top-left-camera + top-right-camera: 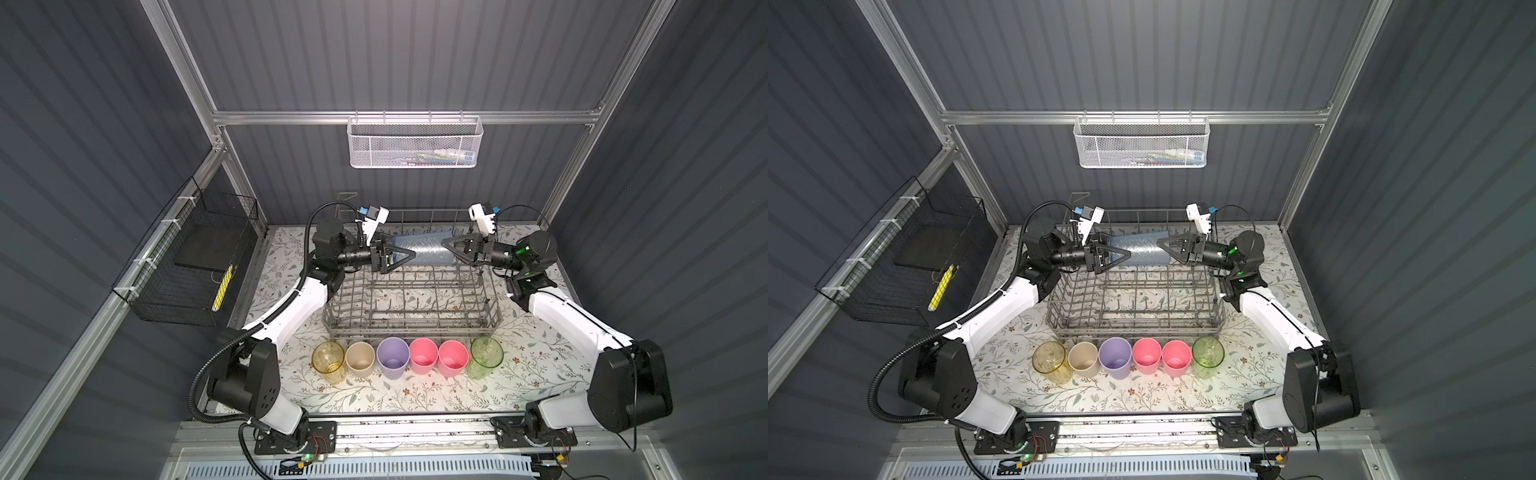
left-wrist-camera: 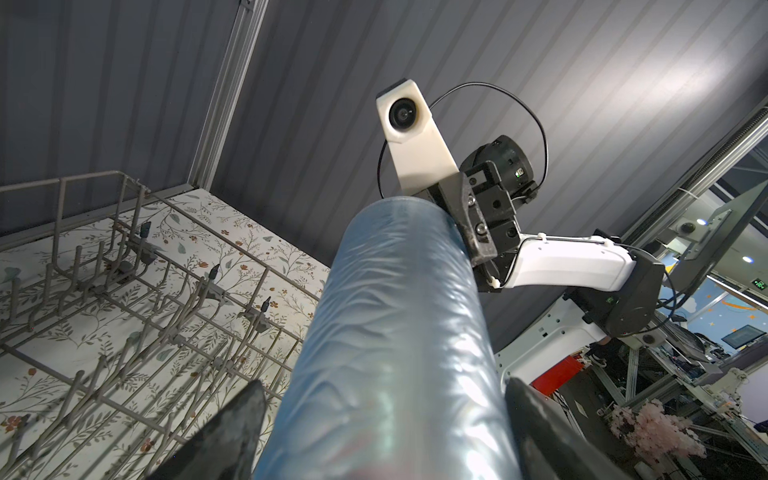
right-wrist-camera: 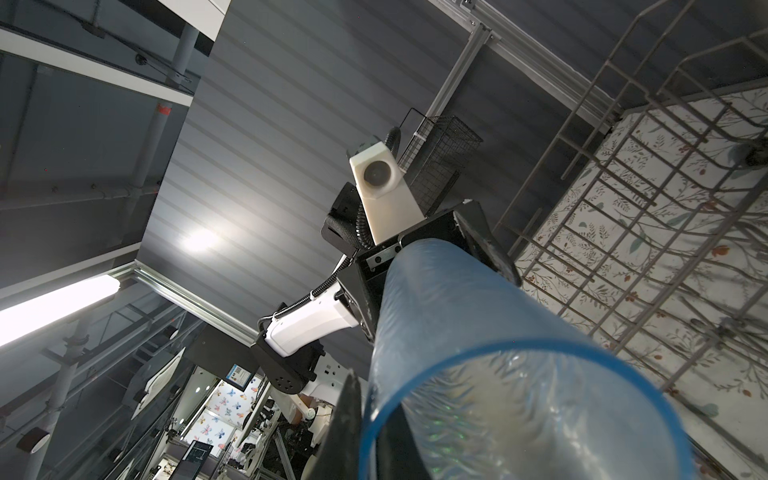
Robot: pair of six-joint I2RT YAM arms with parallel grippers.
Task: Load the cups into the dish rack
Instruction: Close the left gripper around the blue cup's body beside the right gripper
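A translucent blue-grey cup (image 1: 428,250) (image 1: 1144,249) hangs on its side over the far part of the grey wire dish rack (image 1: 411,326) (image 1: 1133,329). My right gripper (image 1: 445,243) (image 3: 370,395) is shut on the cup's rim (image 3: 478,345), one finger inside and one outside. My left gripper (image 1: 409,253) (image 2: 385,382) stands open around the cup's base end (image 2: 395,332), with a gap at one finger. In front of the rack, a row of upright cups stands: yellow (image 1: 328,359), beige (image 1: 360,357), lavender (image 1: 392,355), two pink (image 1: 423,355) (image 1: 453,357) and green (image 1: 486,353).
A white mesh basket (image 1: 415,143) hangs on the back wall. A black wire basket (image 1: 187,257) holding a yellow item (image 1: 222,289) is fixed to the left wall. Rows of upright tines (image 2: 124,291) fill the rack below the held cup.
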